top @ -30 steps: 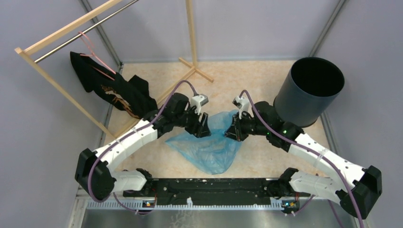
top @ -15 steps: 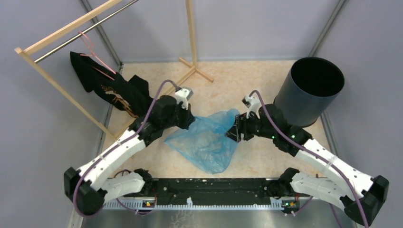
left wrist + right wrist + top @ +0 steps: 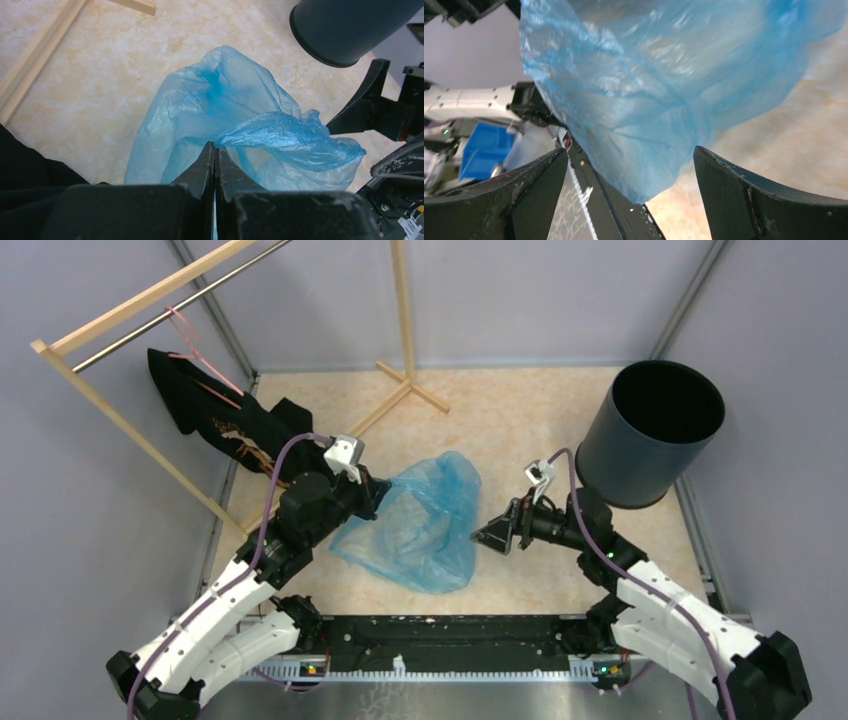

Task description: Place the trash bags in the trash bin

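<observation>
Moved since half a second ago: left gripper (image 3: 380, 494) and bag (image 3: 418, 525) are both drawn further from the bin (image 3: 640, 455); right gripper (image 3: 488, 537) has let the film go and backed off from it. Item 1, bag: light-blue translucent film, crumpled and glossy, hanging from the left gripper well apart from the bin on its left, the edge away from the bin lifted. Item 2, left gripper: jaws pressed flat together on a fold of the bag (the left wrist view shows film caught right at the tips), on the side of the bag away from the bin. Item 3, right gripper: jaws spread wide, holding nothing, placed between bag and bin, just beside the bag's bin-side edge; whether it touches the film cannot be told. Its wrist view shows the bag hanging ahead of the two parted fingers (image 3: 524, 195). Item 4, bin: dark grey cylinder, upright, mouth up. Item 5, garment (image 3: 235, 435): black cloth, draped at a wooden rack (image 3: 120, 421), far from the bin, beyond the left gripper.
</observation>
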Tool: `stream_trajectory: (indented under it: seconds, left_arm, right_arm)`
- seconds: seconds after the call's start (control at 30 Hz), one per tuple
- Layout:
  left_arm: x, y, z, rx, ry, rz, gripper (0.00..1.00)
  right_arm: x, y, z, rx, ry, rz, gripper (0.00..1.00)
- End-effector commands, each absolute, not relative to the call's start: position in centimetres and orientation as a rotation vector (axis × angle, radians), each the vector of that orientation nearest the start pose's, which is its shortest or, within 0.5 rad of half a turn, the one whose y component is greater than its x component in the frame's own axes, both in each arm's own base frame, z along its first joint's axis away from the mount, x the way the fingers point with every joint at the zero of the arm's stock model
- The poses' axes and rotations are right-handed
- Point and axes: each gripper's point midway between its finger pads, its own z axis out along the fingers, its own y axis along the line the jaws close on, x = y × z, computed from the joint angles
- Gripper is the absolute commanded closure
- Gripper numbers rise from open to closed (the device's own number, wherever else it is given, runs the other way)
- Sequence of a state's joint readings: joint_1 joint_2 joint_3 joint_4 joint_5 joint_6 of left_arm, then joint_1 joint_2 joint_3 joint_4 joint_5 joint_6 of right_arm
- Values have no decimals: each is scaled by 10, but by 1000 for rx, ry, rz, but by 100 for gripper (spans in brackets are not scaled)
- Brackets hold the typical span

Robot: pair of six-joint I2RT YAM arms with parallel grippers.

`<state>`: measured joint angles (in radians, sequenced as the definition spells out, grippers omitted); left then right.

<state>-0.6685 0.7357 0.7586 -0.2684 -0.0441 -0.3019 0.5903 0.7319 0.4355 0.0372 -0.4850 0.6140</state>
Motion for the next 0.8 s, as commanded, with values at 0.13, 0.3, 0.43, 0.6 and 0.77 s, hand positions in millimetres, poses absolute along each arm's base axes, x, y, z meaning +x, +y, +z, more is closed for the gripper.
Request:
stream_trajectory:
  seconds: [0.13,0.3,0.43,0.6,0.77]
  left_arm:
    - [230,-192,271,311,1760,-683,100]
    - [218,-201,292,395,1678,-756,100]
    - [190,-221,328,546,1519,-924,100]
    - [183,-229,348,600,1461,-968,100]
    - [183,-230,359,604,1432,-973,100]
  right_arm:
    - [151,268,215,-654,1641,1511,3]
    - [166,269,223,-688,1644,1410,4]
    - [167,264,240,-709,1613,1349,2]
    - [164,261,249,-734,1588,1323,1]
    - [156,259,254,-751,1567,1348,1]
